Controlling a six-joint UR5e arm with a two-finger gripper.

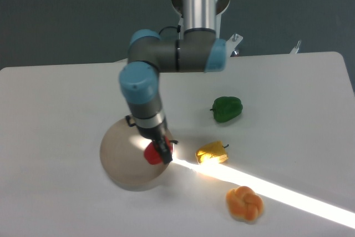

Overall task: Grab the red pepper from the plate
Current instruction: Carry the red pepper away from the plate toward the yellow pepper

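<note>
The gripper (pixel 161 152) is clamped on the red pepper (pixel 152 154), which hangs over the right edge of the plate (pixel 119 162), so the grasp looks done and only lifting clear remains.

A small glossy red pepper (pixel 152 154) sits at the right edge of a round, flat beige-grey plate (pixel 122 156), partly hidden behind the dark claw (pixel 162 151) closed around it. The plate lies on the near left part of the white desk (pixel 55 137), its right rim caught by a bright streak of light.
</note>
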